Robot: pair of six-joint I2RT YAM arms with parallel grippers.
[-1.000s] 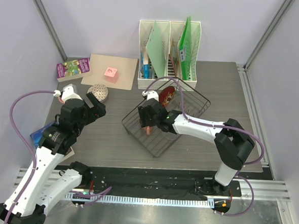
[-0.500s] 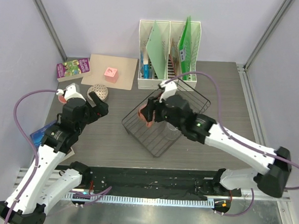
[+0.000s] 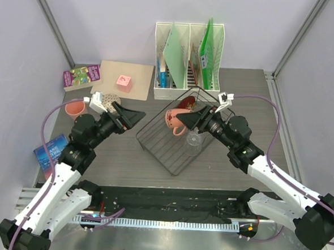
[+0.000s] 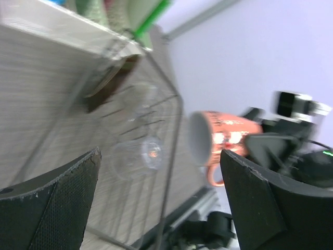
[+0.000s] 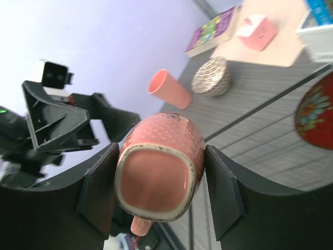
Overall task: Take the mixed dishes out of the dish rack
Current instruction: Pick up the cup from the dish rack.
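Dishes are seen in three places. A pink mug [image 3: 174, 120] with a handle is clamped across its body by the right gripper [image 5: 158, 179], whose fingers [image 5: 99, 182] are pressed against its two sides. It is held on its side in the air, handle hanging down and mouth turned toward the left arm. In the overhead view it hangs over the far left part of the dish rack [image 3: 179, 154].

The rack, a black wire basket, is set at an angle on the grey table [image 3: 248, 96]. A clear glass [image 3: 193, 142] is kept inside it near the middle; whether it stands or lies cannot be told. A red flowered plate [image 5: 315, 112] is propped on edge at the rack's far end, just in front of the white file holder [image 3: 188, 58].

The left gripper [image 3: 134, 117] is spread wide with nothing between its fingers [image 4: 52, 208], and is aimed at the rack from the left, apart from it.

A smaller pink cup [image 3: 74, 108] is placed on the table at the far left, beside the left arm and well apart from the rack. A patterned bowl [image 5: 210, 76] is seen near it, and a purple book [image 3: 82, 75] and a pink cube [image 3: 124, 81] lie farther back.
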